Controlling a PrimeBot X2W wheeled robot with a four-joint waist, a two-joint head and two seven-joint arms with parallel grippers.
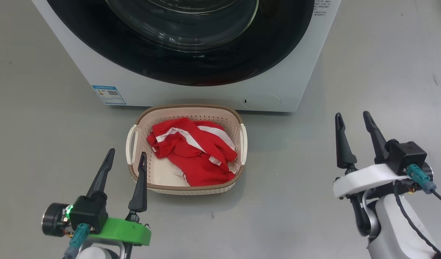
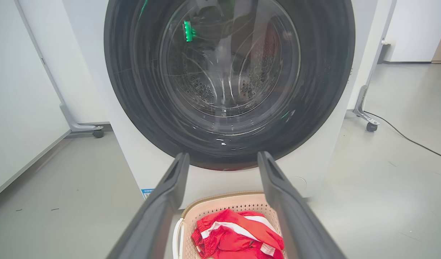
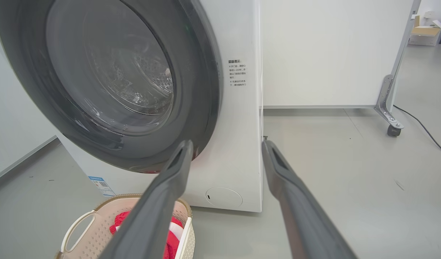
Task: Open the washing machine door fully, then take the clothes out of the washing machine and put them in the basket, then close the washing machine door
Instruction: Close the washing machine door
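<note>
Both grippers hover over the grey floor (image 1: 296, 201) with long dark fingers spread wide and nothing between them. The left gripper (image 1: 127, 152) is at seven o'clock in the head view, close by the basket's left rim. The right gripper (image 1: 352, 114) is at four o'clock, well apart from everything. Between them sits the small cream perforated plastic basket (image 1: 186, 189), holding the bright red white-striped clothes (image 1: 195, 154) (bunched toward its right side). At twelve o'clock stands the big white front-loading washing machine (image 1: 206, 95), its round glossy black-rimmed glass door (image 1: 191, 68) shut flush against the front.
</note>
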